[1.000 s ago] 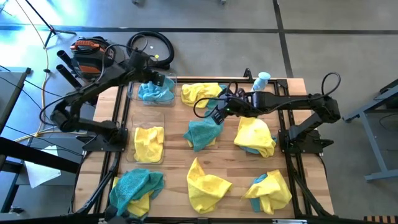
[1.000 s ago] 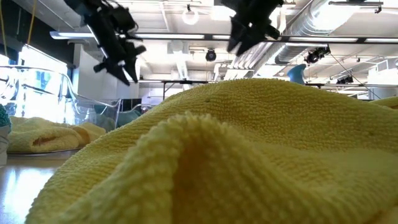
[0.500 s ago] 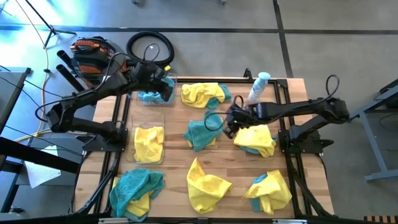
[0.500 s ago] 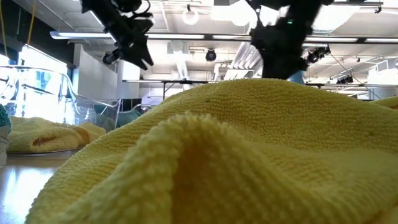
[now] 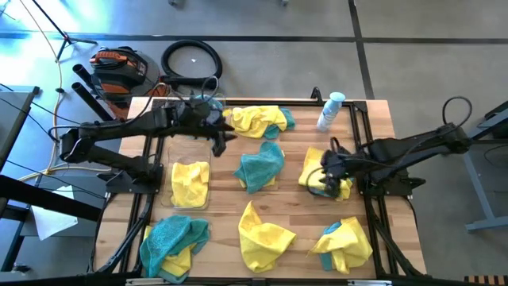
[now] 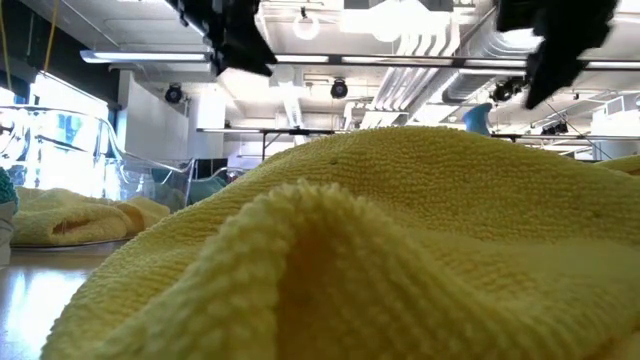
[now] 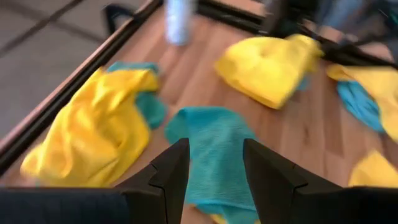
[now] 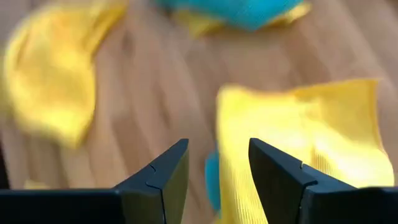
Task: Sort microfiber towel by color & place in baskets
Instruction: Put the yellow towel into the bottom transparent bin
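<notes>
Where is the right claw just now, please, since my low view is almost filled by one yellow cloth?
Observer: The right claw hangs over a loose yellow cloth on the right side of the table, open and empty.
Operator: Thank you. And the left claw?
Observer: The left claw is over the far left part of the table, open and empty, with a teal cloth lying ahead of it.
Operator: Is anything in a basket yet?
Observer: Yes, the basket on the left side holds a folded yellow cloth.
</notes>
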Controlling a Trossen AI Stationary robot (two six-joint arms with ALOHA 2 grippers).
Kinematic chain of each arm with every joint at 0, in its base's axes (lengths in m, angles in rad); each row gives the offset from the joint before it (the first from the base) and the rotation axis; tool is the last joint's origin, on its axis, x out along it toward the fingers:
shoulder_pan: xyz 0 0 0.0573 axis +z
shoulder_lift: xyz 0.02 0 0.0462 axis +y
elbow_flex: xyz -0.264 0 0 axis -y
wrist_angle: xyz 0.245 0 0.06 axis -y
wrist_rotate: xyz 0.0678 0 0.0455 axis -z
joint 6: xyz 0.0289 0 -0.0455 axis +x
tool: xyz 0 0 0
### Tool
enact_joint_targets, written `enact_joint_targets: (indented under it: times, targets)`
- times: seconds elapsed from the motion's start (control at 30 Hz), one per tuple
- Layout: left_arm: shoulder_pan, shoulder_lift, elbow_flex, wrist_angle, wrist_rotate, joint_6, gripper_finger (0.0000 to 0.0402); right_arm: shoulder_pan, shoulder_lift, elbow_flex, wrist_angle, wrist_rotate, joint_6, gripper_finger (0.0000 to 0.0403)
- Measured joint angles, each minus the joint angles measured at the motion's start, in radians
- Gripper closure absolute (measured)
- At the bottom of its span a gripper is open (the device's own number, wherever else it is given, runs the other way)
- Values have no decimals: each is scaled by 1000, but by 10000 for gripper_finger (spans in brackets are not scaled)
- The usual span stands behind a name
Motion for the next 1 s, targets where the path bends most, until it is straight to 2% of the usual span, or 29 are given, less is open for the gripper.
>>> enact_joint_targets:
  times: [0.17,0.4,0.6,0.8,1.0]
  targets:
    - [-102,0,0,31,0,169,261,96,-37,0,-137,-75,-115,240]
    - [-199,4,0,65,-6,101,261,234,-1,0,-196,-95,-88,240]
    - [-253,4,0,63,-8,158,261,387,62,0,-176,-115,120,240]
    - [-294,4,0,8,-8,209,261,541,170,11,-14,-134,377,240]
    - [-329,4,0,-43,1,214,261,655,344,171,-29,-134,574,240]
